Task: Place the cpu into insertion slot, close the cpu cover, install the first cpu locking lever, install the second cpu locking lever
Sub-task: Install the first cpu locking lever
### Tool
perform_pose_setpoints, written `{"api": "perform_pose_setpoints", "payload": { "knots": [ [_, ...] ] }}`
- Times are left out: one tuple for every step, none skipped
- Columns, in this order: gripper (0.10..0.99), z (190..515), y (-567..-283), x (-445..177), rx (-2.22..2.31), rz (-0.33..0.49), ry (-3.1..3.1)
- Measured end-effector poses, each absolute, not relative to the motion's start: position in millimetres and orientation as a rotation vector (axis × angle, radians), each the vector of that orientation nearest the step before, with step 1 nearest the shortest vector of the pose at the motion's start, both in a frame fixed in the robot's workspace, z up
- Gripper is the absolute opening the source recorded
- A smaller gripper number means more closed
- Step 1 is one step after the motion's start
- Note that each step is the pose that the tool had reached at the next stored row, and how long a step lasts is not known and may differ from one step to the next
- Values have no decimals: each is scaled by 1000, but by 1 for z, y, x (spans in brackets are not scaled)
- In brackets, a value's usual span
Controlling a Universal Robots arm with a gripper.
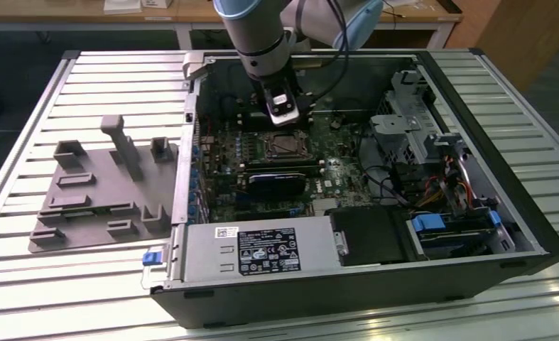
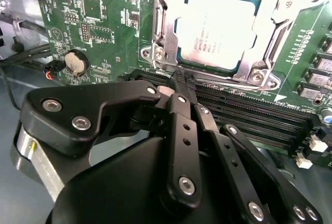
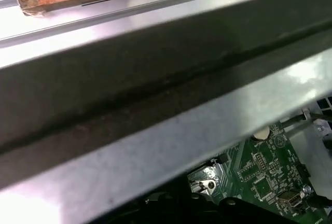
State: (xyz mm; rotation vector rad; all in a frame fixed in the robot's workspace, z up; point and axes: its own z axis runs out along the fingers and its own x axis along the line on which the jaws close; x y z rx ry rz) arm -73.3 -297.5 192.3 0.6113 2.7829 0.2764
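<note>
One cpu (image 2: 218,29) lies under one closed cpu cover (image 2: 272,24), with the single gripper (image 2: 180,81) clenched just beside.

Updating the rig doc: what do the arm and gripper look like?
Arm: silver-grey tubular segment, light-blue joint cap, black cable alongside. Gripper: matte black, hinged link bars with silver screw heads, on a silvery ring base carrying a small yellow mark.
</note>
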Motion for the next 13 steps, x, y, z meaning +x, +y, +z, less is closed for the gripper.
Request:
{"api": "perform_pose_setpoints", "payload": {
  "knots": [
    [106,192,-298,-73,615,275,2782],
    [106,192,-298,-73,619,273,2781],
    [106,191,-298,-73,624,271,2779],
    [106,191,-298,-73,628,270,2778],
    [106,190,-297,-73,632,269,2777],
    [106,190,-297,-73,635,269,2776],
    [106,190,-297,-73,637,268,2775],
    [106,190,-297,-73,638,268,2775],
    [106,190,-297,-72,638,268,2775],
    [106,190,-297,-72,638,268,2775],
    [106,190,-298,-72,639,268,2775],
    [106,189,-297,-72,638,268,2775],
    [106,189,-298,-71,638,268,2775]
  ]
}}
